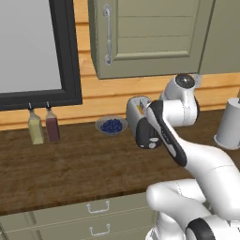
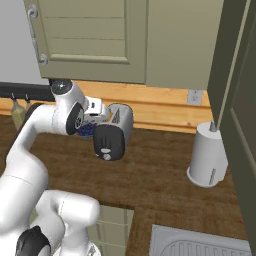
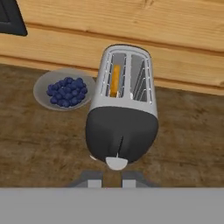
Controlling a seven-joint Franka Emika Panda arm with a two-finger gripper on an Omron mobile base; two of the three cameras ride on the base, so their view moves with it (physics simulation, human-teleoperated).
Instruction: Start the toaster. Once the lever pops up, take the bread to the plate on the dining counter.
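The silver-grey toaster point(image 1: 140, 126) point(image 2: 114, 131) point(image 3: 124, 109) stands on the wooden worktop point(image 1: 70, 164) against the back wall, its dark end panel facing me. A slice of bread point(image 3: 115, 81) point(image 1: 139, 108) sits low in one slot, with only its golden edge showing. The pale knob point(image 3: 117, 163) point(image 2: 106, 156) is at the bottom of the panel. My gripper point(image 3: 111, 183) hovers just in front of and above that end. Its tips are slightly apart and hold nothing. The plate and the dining counter are out of view.
A small bowl of blue berries point(image 1: 111, 125) point(image 3: 65, 89) sits just left of the toaster. A tall grey cylinder point(image 1: 229, 124) point(image 2: 207, 155) stands to the right. Two bottles point(image 1: 43, 127) stand at the back wall, on the left. Cupboards point(image 1: 150, 33) hang overhead, and a sink point(image 2: 195, 245) lies front right.
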